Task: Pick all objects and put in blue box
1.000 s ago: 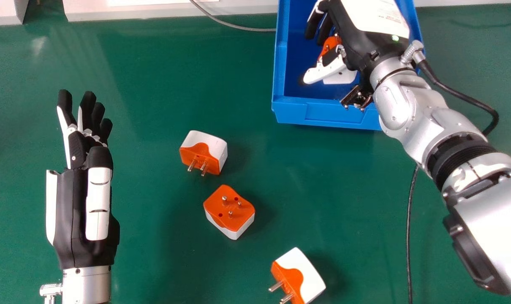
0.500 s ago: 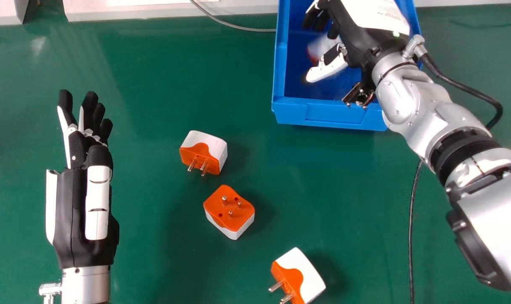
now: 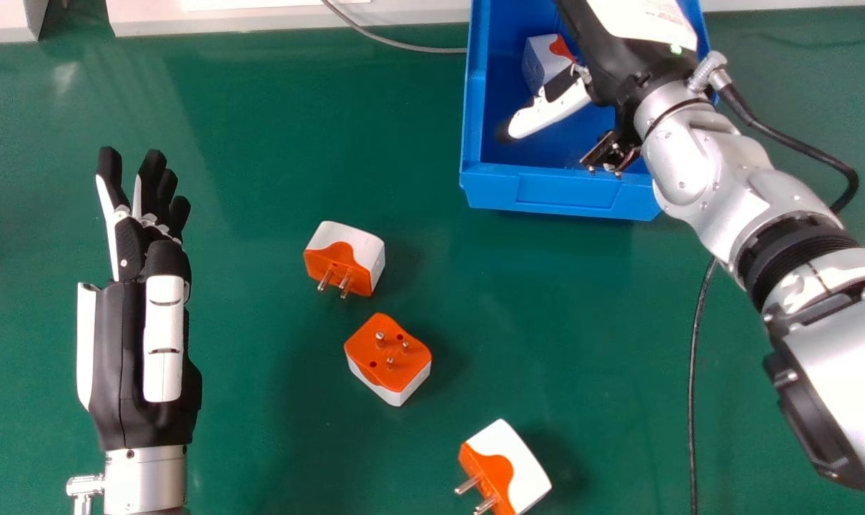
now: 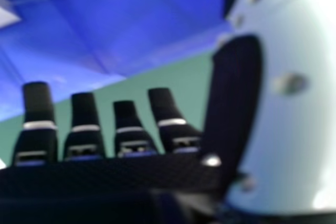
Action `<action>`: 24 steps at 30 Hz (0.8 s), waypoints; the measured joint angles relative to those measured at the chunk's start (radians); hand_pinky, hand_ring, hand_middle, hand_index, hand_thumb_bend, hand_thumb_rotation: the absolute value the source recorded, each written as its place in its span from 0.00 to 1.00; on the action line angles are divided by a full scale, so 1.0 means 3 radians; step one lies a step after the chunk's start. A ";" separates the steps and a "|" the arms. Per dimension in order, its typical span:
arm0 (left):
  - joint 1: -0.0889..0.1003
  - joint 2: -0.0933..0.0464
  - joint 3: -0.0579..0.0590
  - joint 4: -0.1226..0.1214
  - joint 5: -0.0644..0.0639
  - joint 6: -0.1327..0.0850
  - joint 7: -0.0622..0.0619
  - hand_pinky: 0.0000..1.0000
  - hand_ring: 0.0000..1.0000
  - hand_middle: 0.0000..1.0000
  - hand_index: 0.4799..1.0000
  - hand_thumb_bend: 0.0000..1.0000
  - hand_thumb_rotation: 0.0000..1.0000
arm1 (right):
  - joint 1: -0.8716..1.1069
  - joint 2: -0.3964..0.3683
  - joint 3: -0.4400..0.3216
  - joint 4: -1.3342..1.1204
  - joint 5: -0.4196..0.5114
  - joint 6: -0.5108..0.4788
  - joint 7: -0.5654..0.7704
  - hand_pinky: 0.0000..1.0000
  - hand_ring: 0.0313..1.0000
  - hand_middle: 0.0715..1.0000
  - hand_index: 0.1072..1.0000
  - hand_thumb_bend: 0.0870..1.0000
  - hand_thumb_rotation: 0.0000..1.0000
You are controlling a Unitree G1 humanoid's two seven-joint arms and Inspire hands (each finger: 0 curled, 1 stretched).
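In the head view my right hand (image 3: 608,64) is over the blue box (image 3: 561,192), its thumb stretched across the inside. An orange and white adapter (image 3: 543,61) lies in the box beside that hand, partly hidden by it. Three more adapters rest on the green table: one (image 3: 345,257) near the middle, another (image 3: 388,359) below it with pins up, a third (image 3: 505,468) at the bottom edge. At the left, my left hand (image 3: 143,343) is open and empty. The right hand view shows my right hand (image 4: 134,174) with fingers straight, nothing in them, and the blue box (image 4: 142,14).
A grey cable (image 3: 397,44) runs along the table's back edge to the box. A black cable (image 3: 695,357) lies on the green table (image 3: 261,129) near the right forearm. White panels (image 3: 289,18) stand along the back.
The adapter at my right hand has come free and now lies in the box, turned over. My right hand has opened and shifted slightly up and right. The left hand has barely moved.
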 measured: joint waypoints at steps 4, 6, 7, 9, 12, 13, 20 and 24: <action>0.0008 0.0000 -0.0015 -0.0026 -0.0035 0.0009 -0.0044 1.00 1.00 0.99 0.77 0.52 0.88 | 0.0150 -0.0107 -0.0185 -0.0222 0.0235 -0.0398 -0.0032 0.68 0.83 0.87 0.83 0.96 0.17; 0.0011 0.0000 -0.0020 -0.0049 -0.0065 0.0009 -0.0063 1.00 1.00 0.99 0.77 0.52 0.88 | 0.0277 -0.0161 -0.0257 -0.0332 0.0346 -0.0585 -0.0027 0.67 0.82 0.86 0.82 0.95 0.16; 0.0012 0.0001 -0.0020 -0.0055 -0.0074 0.0008 -0.0069 1.00 1.00 0.99 0.77 0.52 0.88 | 0.0339 -0.0179 -0.0298 -0.0375 0.0379 -0.0657 -0.0020 0.66 0.82 0.85 0.82 0.95 0.15; 0.0014 0.0000 -0.0024 -0.0059 -0.0090 0.0007 -0.0083 1.00 1.00 0.99 0.78 0.52 0.88 | 0.0507 -0.0211 -0.0385 -0.0501 0.0499 -0.0831 0.0003 0.66 0.82 0.85 0.82 0.95 0.15; 0.0020 -0.0002 -0.0025 -0.0058 -0.0103 0.0003 -0.0096 1.00 1.00 0.99 0.80 0.52 0.88 | 0.0832 -0.0291 -0.0506 -0.0810 0.0624 -0.1144 0.0023 0.62 0.79 0.83 0.80 0.92 0.15; 0.0025 -0.0001 -0.0023 -0.0057 -0.0108 0.0002 -0.0098 1.00 1.00 0.99 0.80 0.52 0.88 | 0.0926 -0.0319 -0.0530 -0.0911 0.0647 -0.1244 0.0024 0.62 0.79 0.83 0.80 0.92 0.15; 0.0044 -0.0001 -0.0023 -0.0080 -0.0132 0.0010 -0.0115 1.00 0.99 0.98 0.84 0.57 0.88 | 0.1738 -0.0470 -0.0782 -0.1722 0.0808 -0.1747 0.0028 0.57 0.74 0.79 0.76 0.86 0.24; 0.0059 0.0001 -0.0007 -0.0089 -0.0133 0.0011 -0.0118 1.00 0.98 0.98 0.86 0.59 0.87 | 0.2469 -0.0494 -0.0862 -0.2146 0.0889 -0.1983 0.0126 0.55 0.71 0.78 0.75 0.83 0.25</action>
